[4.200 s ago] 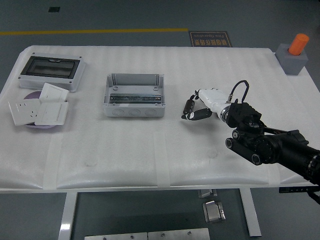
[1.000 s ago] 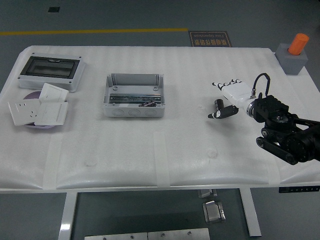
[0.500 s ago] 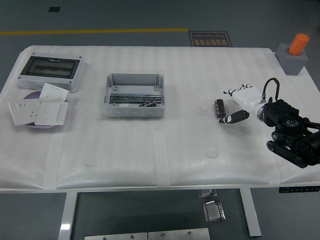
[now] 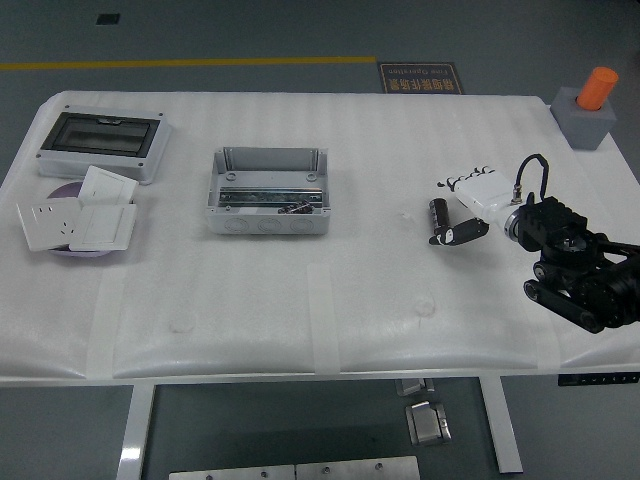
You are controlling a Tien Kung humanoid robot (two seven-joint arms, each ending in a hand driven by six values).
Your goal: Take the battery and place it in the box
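The battery (image 4: pixel 438 211) lies on its side on the tabletop (image 4: pixel 330 300), well to the right of the box (image 4: pixel 268 192) and just at the tips of my right hand (image 4: pixel 468 205). I judge it small, rigid and dense for its size, with a smooth dark casing that could slip or roll; I would take it across its round sides, thumb against fingers, near its middle. My hand lies low over the tabletop, palm turned left, white fingers (image 4: pixel 462 183) loosely spread above, the dark thumb reaching under toward the battery's near end. I cannot tell whether it touches; nothing is pinched.
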